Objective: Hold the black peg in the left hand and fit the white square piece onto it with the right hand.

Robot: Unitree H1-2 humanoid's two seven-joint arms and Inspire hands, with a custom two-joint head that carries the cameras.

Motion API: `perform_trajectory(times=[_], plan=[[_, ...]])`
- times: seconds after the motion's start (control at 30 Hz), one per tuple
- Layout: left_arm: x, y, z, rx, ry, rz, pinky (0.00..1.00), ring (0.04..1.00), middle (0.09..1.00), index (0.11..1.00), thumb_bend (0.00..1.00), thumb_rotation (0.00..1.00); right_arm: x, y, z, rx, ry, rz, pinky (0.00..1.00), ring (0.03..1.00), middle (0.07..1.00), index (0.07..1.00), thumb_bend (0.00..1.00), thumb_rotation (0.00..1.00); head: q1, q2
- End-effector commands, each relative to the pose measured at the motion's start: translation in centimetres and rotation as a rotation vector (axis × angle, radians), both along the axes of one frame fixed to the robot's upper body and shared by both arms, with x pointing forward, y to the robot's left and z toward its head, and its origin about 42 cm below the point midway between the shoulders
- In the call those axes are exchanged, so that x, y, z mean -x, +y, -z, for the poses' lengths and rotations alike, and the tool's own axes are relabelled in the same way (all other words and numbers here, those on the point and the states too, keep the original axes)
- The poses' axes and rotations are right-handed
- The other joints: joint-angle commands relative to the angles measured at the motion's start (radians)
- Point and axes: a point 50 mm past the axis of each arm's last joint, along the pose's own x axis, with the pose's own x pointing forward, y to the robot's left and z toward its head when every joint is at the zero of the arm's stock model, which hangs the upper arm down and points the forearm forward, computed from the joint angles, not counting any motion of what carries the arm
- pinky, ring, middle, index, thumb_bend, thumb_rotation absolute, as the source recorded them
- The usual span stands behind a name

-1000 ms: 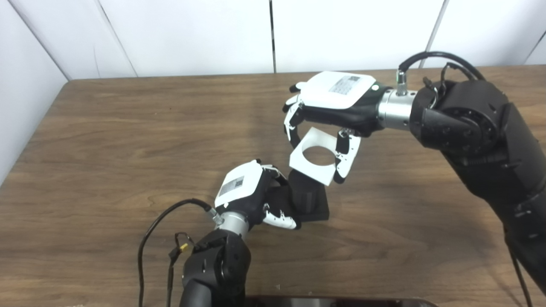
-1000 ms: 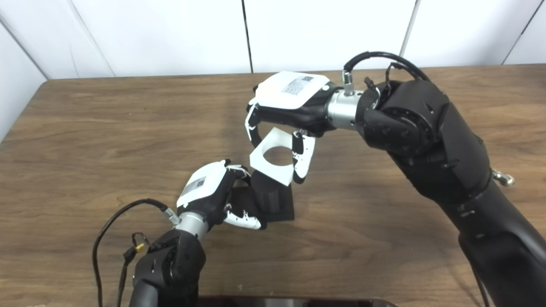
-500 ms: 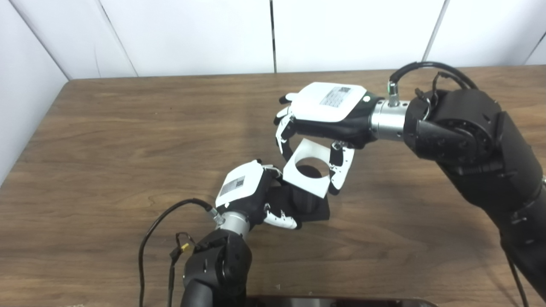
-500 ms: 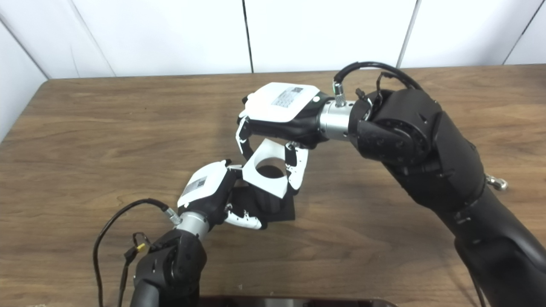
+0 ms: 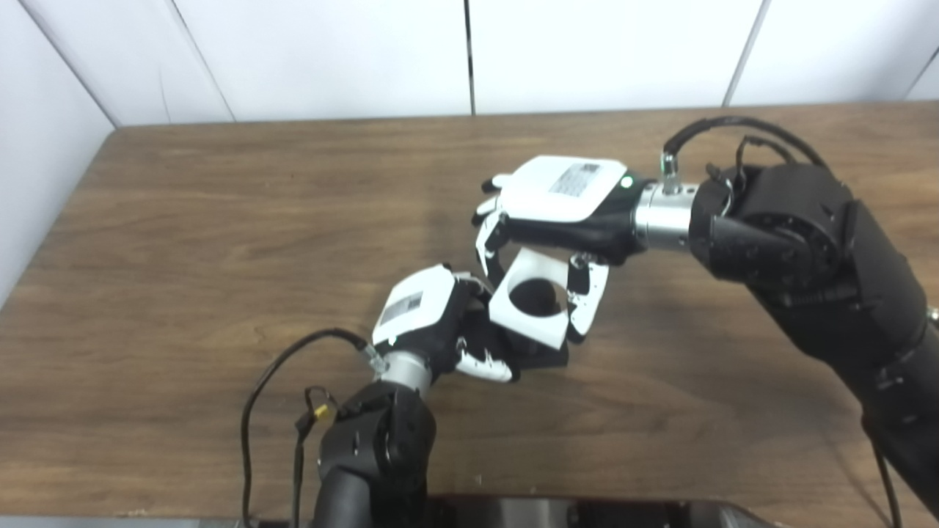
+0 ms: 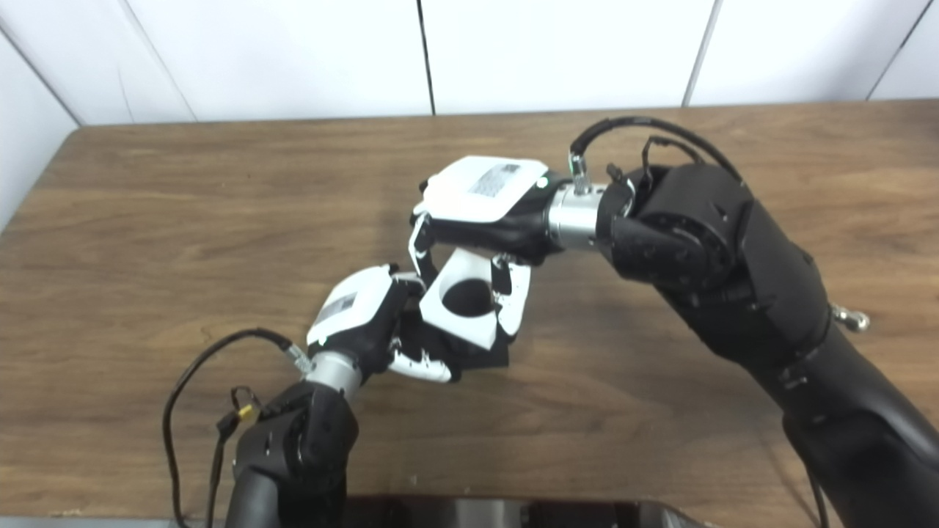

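Your right robot hand point(image 5: 561, 213) pinches the stiff, light square point(image 5: 530, 308) by its edges; left robot hand point(image 5: 433, 323) grips the peg point(image 5: 535, 297)

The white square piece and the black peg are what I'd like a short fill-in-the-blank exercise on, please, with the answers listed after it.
1. The white square piece is held by the ____ hand.
2. The hole through its middle is ____ in shape.
3. The black peg shows through that hole and is gripped by the ____ hand.
4. Both hands work above a ____ table.

Missing words: right; round; left; wooden
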Motion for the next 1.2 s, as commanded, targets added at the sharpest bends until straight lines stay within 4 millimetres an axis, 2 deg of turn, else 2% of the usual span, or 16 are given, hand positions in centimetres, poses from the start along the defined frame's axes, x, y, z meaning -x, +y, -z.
perform_trajectory(times=[0.0, 1.17], plan=[[0.0, -0.3, -1.2, 0.017, -0.035, 0.007, 1.0, 1.0, 0.871, 0.481, 0.52, 0.05, 0.0, 0.1, -0.9, -0.018, -0.042, -0.001, 1.0, 0.898, 0.756, 0.481, 0.52, 0.14, -0.001, 0.001], [0.0, -1.1, -1.2, -0.01, -0.027, 0.018, 1.0, 1.0, 0.878, 0.482, 0.52, 0.05, -0.5, 1.5, 0.2, -0.032, -0.042, -0.006, 1.0, 0.888, 0.756, 0.482, 0.52, 0.13, 0.007, -0.001]])
